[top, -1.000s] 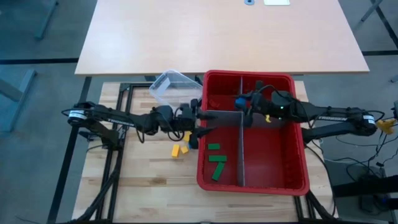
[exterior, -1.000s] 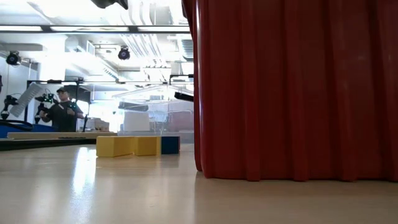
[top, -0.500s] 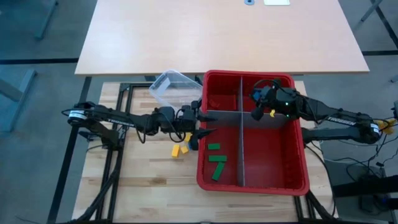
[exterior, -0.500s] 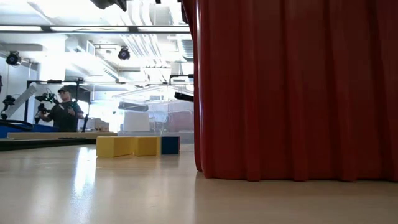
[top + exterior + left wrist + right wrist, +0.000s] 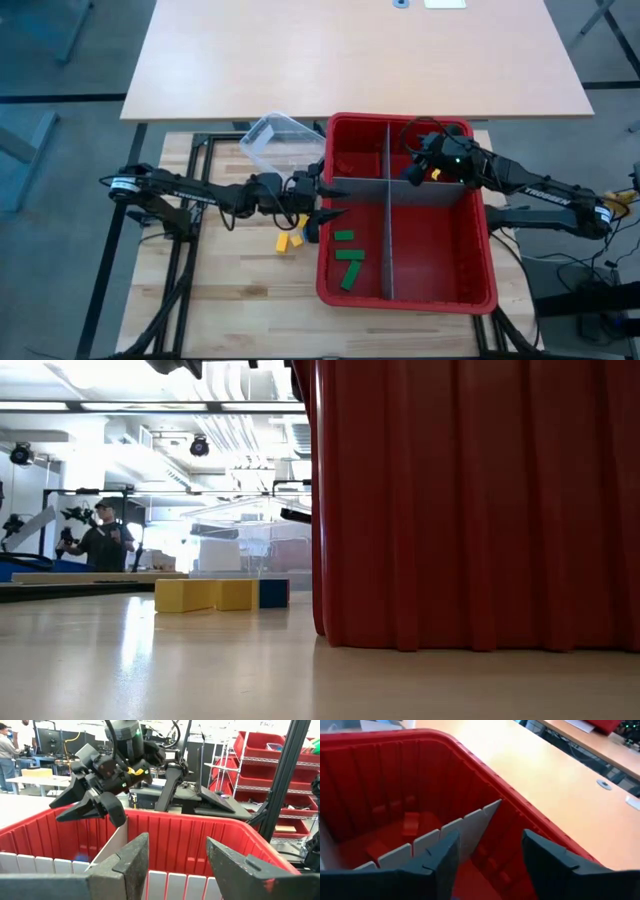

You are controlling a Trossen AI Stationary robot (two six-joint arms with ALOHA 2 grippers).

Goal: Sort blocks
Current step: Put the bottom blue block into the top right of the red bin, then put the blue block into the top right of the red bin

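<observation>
Green blocks (image 5: 348,256) lie in the near-left compartment of the red bin (image 5: 480,290). Red blocks (image 5: 410,822) lie in its far-left compartment. Yellow blocks (image 5: 288,238) and a blue block (image 5: 272,593) lie on the table left of the bin. A blue block (image 5: 80,856) shows low in the far-right compartment. My right gripper (image 5: 408,175) hangs open above that compartment, tipped downward, with nothing between its fingers (image 5: 440,855). My left gripper (image 5: 328,198) points level over the bin's left wall, open and holding nothing (image 5: 177,870).
Grey slotted dividers (image 5: 387,230) split the bin into compartments. A clear plastic tub (image 5: 278,140) lies tipped at the bin's far-left corner. A second, bare tabletop (image 5: 350,50) stands beyond. Free wood shows near the table's front-left.
My right gripper has swung from over the bin's middle divider toward the right and far side, above the far-right compartment, and has tipped downward. The blue block seen at its fingers a second ago no longer shows there.
</observation>
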